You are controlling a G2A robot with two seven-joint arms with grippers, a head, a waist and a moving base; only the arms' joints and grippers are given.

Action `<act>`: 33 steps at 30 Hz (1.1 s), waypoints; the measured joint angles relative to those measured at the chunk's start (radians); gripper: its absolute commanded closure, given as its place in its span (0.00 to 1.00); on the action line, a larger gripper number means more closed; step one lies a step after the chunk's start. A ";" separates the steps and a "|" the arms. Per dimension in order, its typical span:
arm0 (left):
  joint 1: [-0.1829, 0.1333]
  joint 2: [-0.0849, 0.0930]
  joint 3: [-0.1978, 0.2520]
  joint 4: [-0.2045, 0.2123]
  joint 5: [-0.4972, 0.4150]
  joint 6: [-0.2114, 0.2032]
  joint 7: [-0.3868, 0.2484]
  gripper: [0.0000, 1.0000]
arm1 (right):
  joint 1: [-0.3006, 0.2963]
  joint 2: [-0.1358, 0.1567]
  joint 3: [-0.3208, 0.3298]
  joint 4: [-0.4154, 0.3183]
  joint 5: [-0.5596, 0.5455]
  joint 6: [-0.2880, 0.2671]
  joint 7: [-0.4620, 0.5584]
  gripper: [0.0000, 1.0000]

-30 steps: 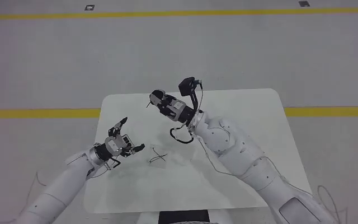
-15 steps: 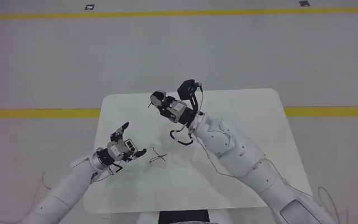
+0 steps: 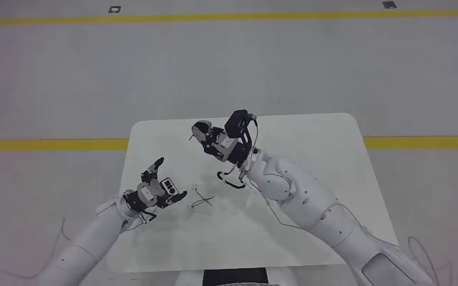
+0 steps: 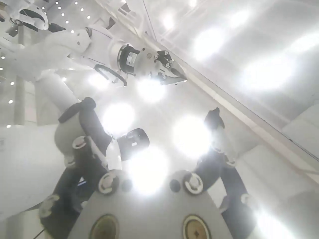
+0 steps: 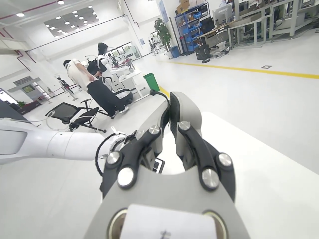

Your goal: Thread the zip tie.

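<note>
Zip tie (image 3: 202, 201) lies as thin crossed dark strands on the white table (image 3: 315, 157), lower centre of the top view. The left claw (image 3: 170, 177) sits just left of it with its fingers spread apart and holding nothing. The right claw (image 3: 198, 131) is at upper centre, above the table's far edge. A dark sliver at its tip is too small to name. In the left wrist view, the left claw (image 4: 150, 106) gapes wide toward bright ceiling lights, with the right claw (image 4: 180, 75) farther off at centre. In the right wrist view, the right claw (image 5: 170, 98) has its pads pressed together above the table (image 5: 249, 145). The left arm (image 5: 62, 145) crosses at left.
</note>
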 measured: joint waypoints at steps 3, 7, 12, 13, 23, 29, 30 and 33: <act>-0.007 0.000 -0.004 -0.002 0.000 0.000 0.001 0.00 | 0.006 0.004 -0.009 0.004 0.001 0.000 -0.011 1.00; -0.007 0.000 -0.004 -0.001 0.000 0.000 0.001 0.00 | 0.005 0.004 -0.009 0.003 0.001 0.000 -0.010 1.00; -0.007 -0.001 -0.005 -0.005 0.000 -0.004 0.007 0.00 | 0.005 0.004 -0.008 0.003 0.001 0.000 -0.010 1.00; -0.005 -0.003 -0.009 -0.015 0.000 -0.012 0.025 0.00 | 0.003 0.004 -0.005 -0.001 -0.010 0.006 -0.014 1.00; 0.009 -0.001 -0.085 -0.114 0.021 -0.073 0.079 0.00 | -0.017 -0.004 0.033 -0.011 -0.147 0.007 -0.106 1.00; 0.020 0.003 -0.117 -0.168 0.036 -0.067 0.093 0.00 | -0.016 -0.015 0.040 0.000 -0.186 0.003 -0.136 1.00; 0.020 0.003 -0.121 -0.176 0.037 -0.063 0.095 0.00 | -0.014 -0.017 0.041 0.003 -0.195 0.001 -0.141 1.00; 0.021 0.004 -0.138 -0.202 0.036 -0.050 0.105 0.00 | -0.009 -0.022 0.038 0.012 -0.224 0.000 -0.165 1.00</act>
